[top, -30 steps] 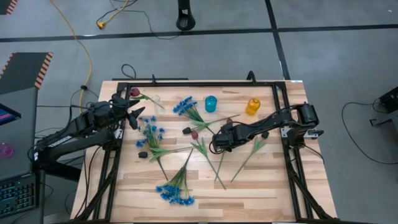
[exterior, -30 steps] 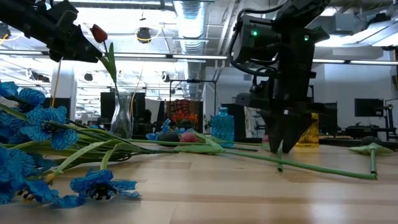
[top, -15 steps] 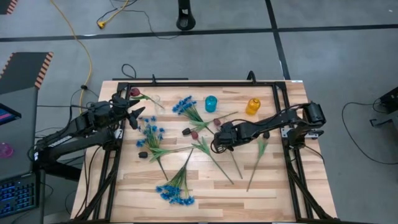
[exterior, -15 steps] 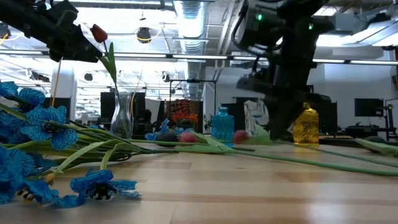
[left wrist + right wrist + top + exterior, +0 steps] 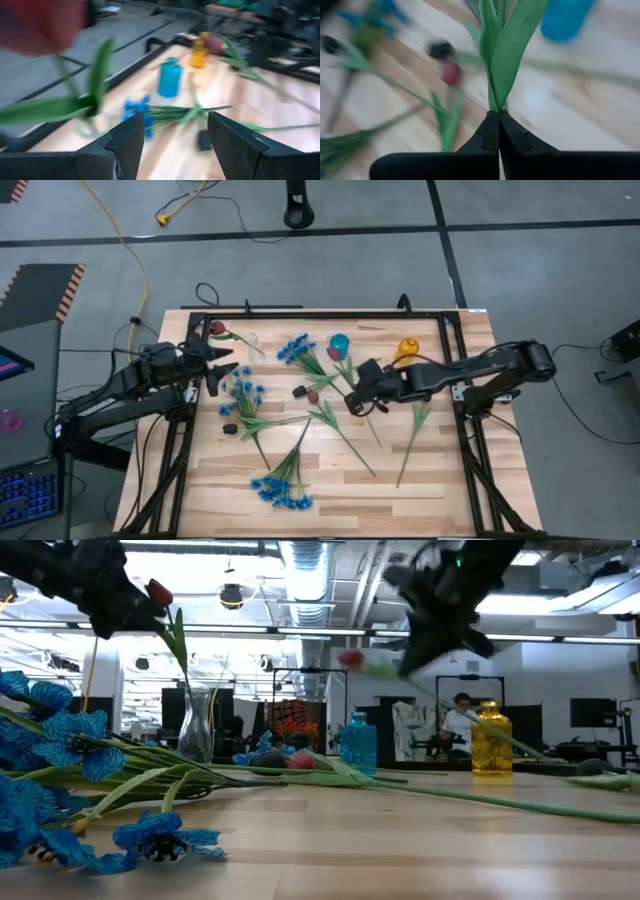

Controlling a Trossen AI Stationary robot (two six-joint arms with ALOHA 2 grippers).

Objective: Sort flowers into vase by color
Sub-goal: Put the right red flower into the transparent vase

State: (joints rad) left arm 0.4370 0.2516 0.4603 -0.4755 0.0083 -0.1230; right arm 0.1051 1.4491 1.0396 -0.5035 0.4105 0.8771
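My right gripper (image 5: 352, 400) is shut on a red tulip's green stem over the middle of the table; its bud (image 5: 334, 353) points toward the blue vase (image 5: 340, 345). In the low view the bud (image 5: 350, 660) is up in the air. My left gripper (image 5: 222, 370) hovers open at the far left, beside a clear vase (image 5: 197, 725) that holds one red tulip (image 5: 158, 592). Blue bunches (image 5: 243, 392) (image 5: 280, 490) (image 5: 297, 350), a red bud (image 5: 312, 396) and dark buds (image 5: 299, 391) (image 5: 229, 429) lie flat on the wood. My right gripper pinches the tulip's stem (image 5: 494, 102) between its two shut fingers, at the base of the long leaves and well below the bud. The fingers lie across the stem. The bud end is raised and tilted, and the tail of the stem (image 5: 520, 745) slopes down toward the table.
A yellow vase (image 5: 406, 350) stands at the far edge right of the blue one. Another tulip stem (image 5: 412, 430) lies near the right rail, and a stem (image 5: 345, 442) lies in the middle. A black frame (image 5: 460, 360) borders the table. A person (image 5: 460, 725) sits in the room behind.
My right gripper has risen and moved toward the far edge, having shut on the tulip's stem. The tulip has come up off the table: its bud has swung up toward the blue vase, and the stem has turned with it.
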